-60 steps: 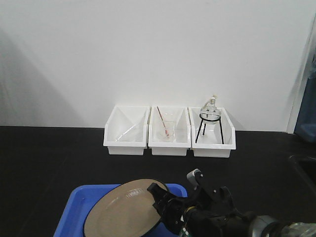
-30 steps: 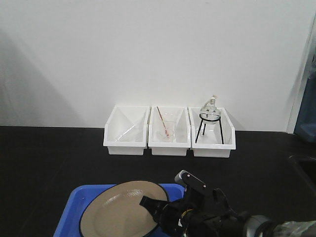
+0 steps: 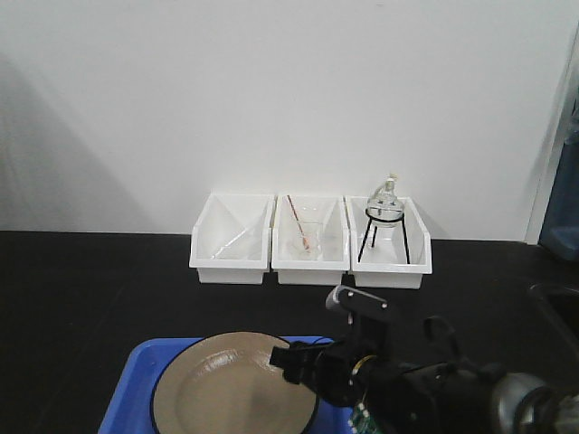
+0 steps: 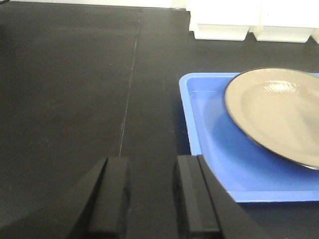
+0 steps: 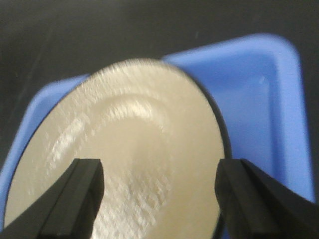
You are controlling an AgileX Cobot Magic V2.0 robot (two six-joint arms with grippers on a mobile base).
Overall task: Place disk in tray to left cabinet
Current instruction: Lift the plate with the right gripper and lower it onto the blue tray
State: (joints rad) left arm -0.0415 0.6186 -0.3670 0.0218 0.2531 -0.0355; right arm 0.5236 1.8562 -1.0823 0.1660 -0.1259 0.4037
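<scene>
We are holding our right gripper (image 5: 159,174) spread wide just above the tan disk (image 3: 235,384), gripping nothing; the disk is lying in the blue tray (image 3: 136,380). Our left gripper (image 4: 152,194) is hovering partly open and empty over the black tabletop (image 4: 65,99).

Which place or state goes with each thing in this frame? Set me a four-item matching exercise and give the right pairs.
Things:
1. disk
2. right gripper
3. left gripper
4. glass flask

Places or states:
A. on the black tripod in the right white bin
B. open, over the black tabletop, left of the tray
C. lying in the blue tray
D. open, just above the disk

Pairs: 1-C, 2-D, 3-B, 4-A
</scene>
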